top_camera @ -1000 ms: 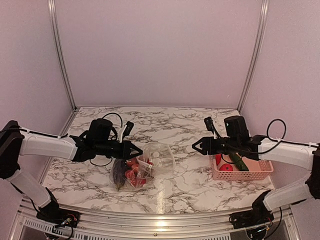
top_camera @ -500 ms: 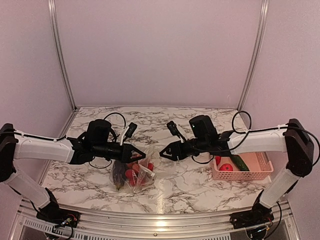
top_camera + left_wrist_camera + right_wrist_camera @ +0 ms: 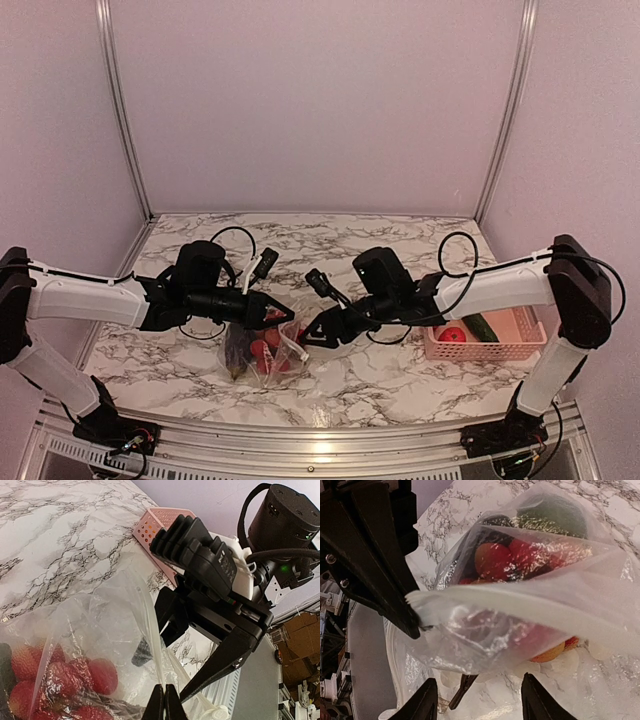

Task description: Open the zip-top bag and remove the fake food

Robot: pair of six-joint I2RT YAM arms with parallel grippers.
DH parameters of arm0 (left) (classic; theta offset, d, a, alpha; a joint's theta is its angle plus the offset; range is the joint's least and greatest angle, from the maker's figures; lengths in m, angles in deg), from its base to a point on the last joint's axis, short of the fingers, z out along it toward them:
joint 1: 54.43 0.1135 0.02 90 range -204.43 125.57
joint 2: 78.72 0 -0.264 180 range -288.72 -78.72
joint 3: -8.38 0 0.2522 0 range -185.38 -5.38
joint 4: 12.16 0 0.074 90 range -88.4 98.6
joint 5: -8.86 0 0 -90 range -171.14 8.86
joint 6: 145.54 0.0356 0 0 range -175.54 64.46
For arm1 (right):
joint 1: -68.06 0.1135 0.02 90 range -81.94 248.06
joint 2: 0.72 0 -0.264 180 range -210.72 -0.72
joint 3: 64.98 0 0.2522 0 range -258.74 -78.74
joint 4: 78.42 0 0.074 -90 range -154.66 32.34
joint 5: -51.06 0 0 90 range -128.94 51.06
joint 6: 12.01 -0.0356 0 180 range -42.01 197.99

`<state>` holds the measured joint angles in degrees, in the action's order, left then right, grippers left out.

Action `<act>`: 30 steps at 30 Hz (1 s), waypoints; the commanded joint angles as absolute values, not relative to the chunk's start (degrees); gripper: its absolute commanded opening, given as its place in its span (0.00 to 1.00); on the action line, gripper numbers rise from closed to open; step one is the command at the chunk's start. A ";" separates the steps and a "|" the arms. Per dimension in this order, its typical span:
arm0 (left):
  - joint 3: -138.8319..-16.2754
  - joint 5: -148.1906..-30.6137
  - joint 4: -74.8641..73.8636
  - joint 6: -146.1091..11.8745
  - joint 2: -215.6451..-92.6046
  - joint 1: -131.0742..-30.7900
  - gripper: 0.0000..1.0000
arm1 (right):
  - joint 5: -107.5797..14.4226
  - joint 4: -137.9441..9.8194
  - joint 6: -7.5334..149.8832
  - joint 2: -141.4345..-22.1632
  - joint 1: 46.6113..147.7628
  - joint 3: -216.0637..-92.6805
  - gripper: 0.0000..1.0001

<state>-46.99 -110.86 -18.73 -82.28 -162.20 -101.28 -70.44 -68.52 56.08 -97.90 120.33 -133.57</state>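
Right gripper (image 3: 318, 335) swung from basket (image 3: 490, 350) to bag (image 3: 285, 358) mouth, jaws half open, empty; left gripper (image 3: 285, 312) pinches zip edge (image 3: 530, 602) directly ahead. Looks set to reach food (image 3: 492, 560).

The front centre is crowded. The left fingers (image 3: 278, 306), pinched shut on the raised edge of the zip-top bag (image 3: 290, 352), and the spread right fingers (image 3: 322, 328) meet almost tip to tip, with only the bag's mouth between them. The fake food (image 3: 262, 350) fills the bag's lower part. The pink basket (image 3: 485, 352) blocks the right edge. Both forearms span the middle, and behind them the rear worktop (image 3: 340, 240) offers open passage.
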 commanded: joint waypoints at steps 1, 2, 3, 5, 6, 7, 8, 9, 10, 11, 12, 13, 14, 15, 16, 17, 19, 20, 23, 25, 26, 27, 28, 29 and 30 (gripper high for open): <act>-47.56 -110.64 -18.55 -81.38 -162.19 -101.41 0.00 | -73.60 -69.02 54.22 -97.22 121.72 -134.32 0.54; -47.49 -110.62 -18.53 -81.38 -162.16 -101.40 0.00 | -73.85 -68.59 54.11 -97.34 121.86 -134.31 0.54; -47.42 -110.67 -18.60 -81.42 -162.19 -101.40 0.00 | -73.91 -68.12 54.06 -97.69 121.97 -134.35 0.54; -47.40 -110.73 -18.74 -81.50 -162.10 -101.45 0.00 | -74.08 -67.33 54.01 -98.27 121.97 -134.37 0.53; -47.44 -110.62 -18.78 -81.47 -162.15 -101.47 0.00 | -74.54 -67.39 53.85 -98.54 121.95 -134.31 0.53; -47.40 -110.67 -18.79 -81.47 -162.14 -101.53 0.00 | -74.94 -67.58 53.64 -98.85 122.07 -134.27 0.53; -47.46 -110.59 -18.79 -81.47 -162.21 -101.54 0.00 | -75.36 -67.65 53.48 -99.16 122.17 -134.33 0.54; -47.43 -110.65 -18.79 -81.47 -162.26 -101.54 0.00 | -75.81 -67.64 53.51 -99.46 122.25 -134.48 0.54; -47.48 -110.64 -18.81 -81.47 -162.35 -101.54 0.00 | -76.11 -67.49 53.51 -99.81 122.38 -134.65 0.55; -47.48 -110.65 -18.79 -81.47 -162.44 -101.53 0.00 | -76.27 -67.22 53.60 -100.16 122.53 -134.91 0.56; -47.50 -110.53 -18.79 -81.47 -162.52 -101.52 0.00 | -76.27 -66.69 53.70 -100.54 122.64 -135.24 0.58; -47.64 -110.48 -18.85 -81.62 -162.67 -101.47 0.00 | -76.40 -66.42 53.64 -101.03 122.72 -135.42 0.59; -47.55 -110.48 -19.03 -81.78 -162.80 -101.53 0.00 | -76.65 -66.34 53.61 -101.31 122.90 -135.43 0.59; -47.58 -110.69 -19.25 -81.89 -162.88 -101.54 0.00 | -77.03 -66.26 53.64 -101.61 123.12 -135.49 0.59; -47.54 -110.67 -19.39 -81.90 -162.91 -101.61 0.00 | -77.34 -66.06 53.71 -101.95 123.39 -135.58 0.59; -47.49 -110.67 -19.40 -81.90 -163.04 -101.56 0.00 | -77.49 -65.78 53.84 -102.21 123.62 -135.68 0.59; -47.44 -110.60 -19.49 -81.84 -163.09 -101.60 0.00 | -77.59 -65.37 54.06 -102.68 124.12 -135.78 0.58; -47.40 -110.66 -19.53 -81.82 -163.08 -101.63 0.00 | -77.67 -65.35 54.01 -102.94 124.24 -135.84 0.57; -47.36 -110.64 -19.79 -81.90 -163.25 -101.63 0.00 | -77.71 -66.11 53.31 -103.57 124.33 -135.85 0.55; -47.38 -110.63 -19.83 -81.90 -163.29 -101.62 0.00 | -77.80 -66.91 52.85 -103.99 124.34 -135.93 0.52; -47.31 -110.65 -19.80 -81.90 -163.35 -101.63 0.00 | -77.60 -67.20 52.63 -104.18 124.35 -135.95 0.51; -47.26 -110.65 -19.76 -81.90 -163.27 -101.56 0.00 | -77.39 -67.35 52.52 -104.43 124.39 -136.02 0.50; -47.18 -110.64 -19.75 -81.90 -163.17 -101.58 0.00 | -77.16 -67.42 52.38 -104.81 124.35 -136.11 0.50; -47.14 -110.62 -19.68 -81.84 -163.09 -101.59 0.00 | -76.82 -67.53 52.24 -105.13 124.39 -136.20 0.49; -47.11 -110.56 -19.59 -81.75 -163.01 -101.58 0.00 | -76.35 -67.64 52.13 -105.35 124.40 -136.22 0.46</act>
<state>-46.99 -110.68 -18.71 -82.26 -162.68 -101.55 -76.85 -67.42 52.95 -103.33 123.50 -134.33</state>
